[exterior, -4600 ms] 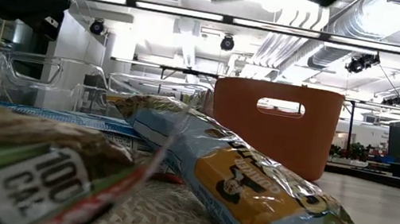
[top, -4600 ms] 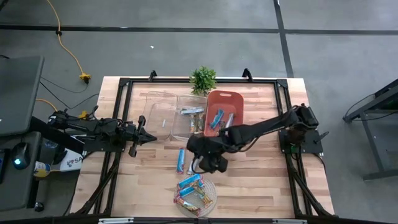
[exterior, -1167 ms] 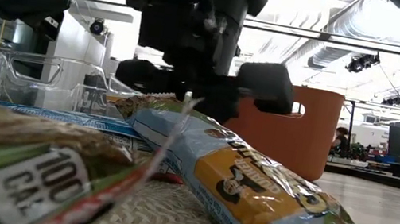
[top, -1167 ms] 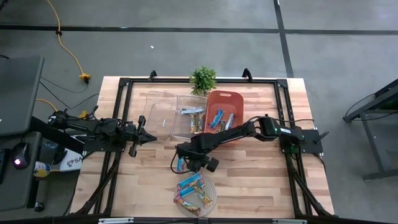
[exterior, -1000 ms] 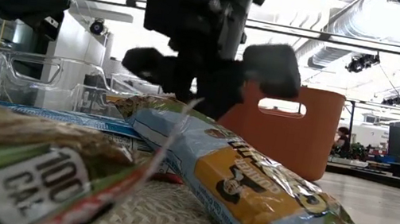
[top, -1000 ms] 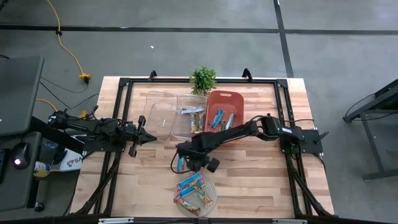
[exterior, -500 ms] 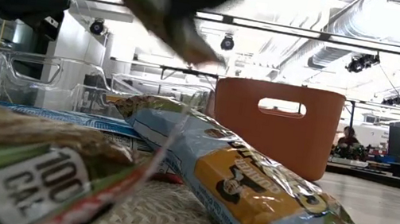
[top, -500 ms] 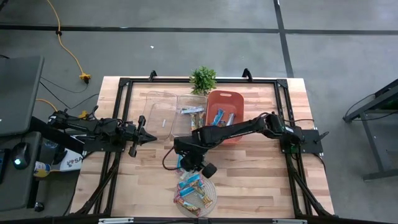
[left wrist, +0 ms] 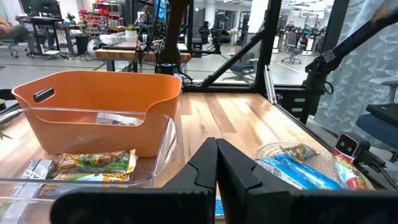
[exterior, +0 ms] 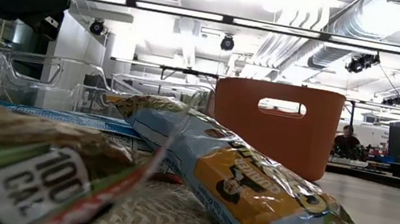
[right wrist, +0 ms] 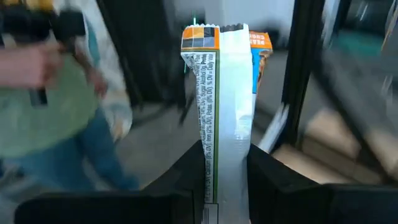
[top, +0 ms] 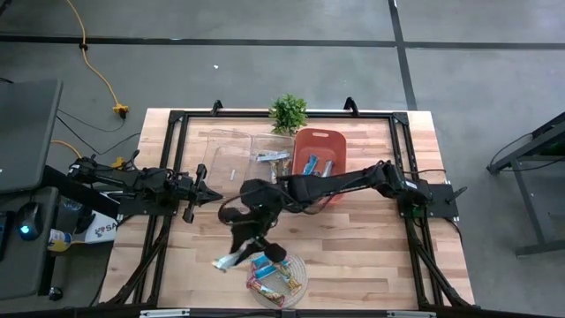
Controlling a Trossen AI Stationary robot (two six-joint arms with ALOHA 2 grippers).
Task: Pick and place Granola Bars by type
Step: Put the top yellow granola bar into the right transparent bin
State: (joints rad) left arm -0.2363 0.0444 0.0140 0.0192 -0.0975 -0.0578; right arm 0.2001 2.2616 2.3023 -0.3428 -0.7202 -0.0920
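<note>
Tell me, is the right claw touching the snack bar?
Touching. In the right wrist view, the right claw has its two dark fingers pressed against both sides of the white snack bar, which stands up between them.

Wooden table (top: 353, 238) with a black frame. On it: small potted plant (top: 288, 113) at the far edge, two clear bins (top: 228, 159) beside an orange bin (top: 331, 140), and a round woven mat (top: 298, 269) near the front edge.

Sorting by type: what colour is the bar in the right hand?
Bar: silver-white, orange top; right wrist view.
</note>
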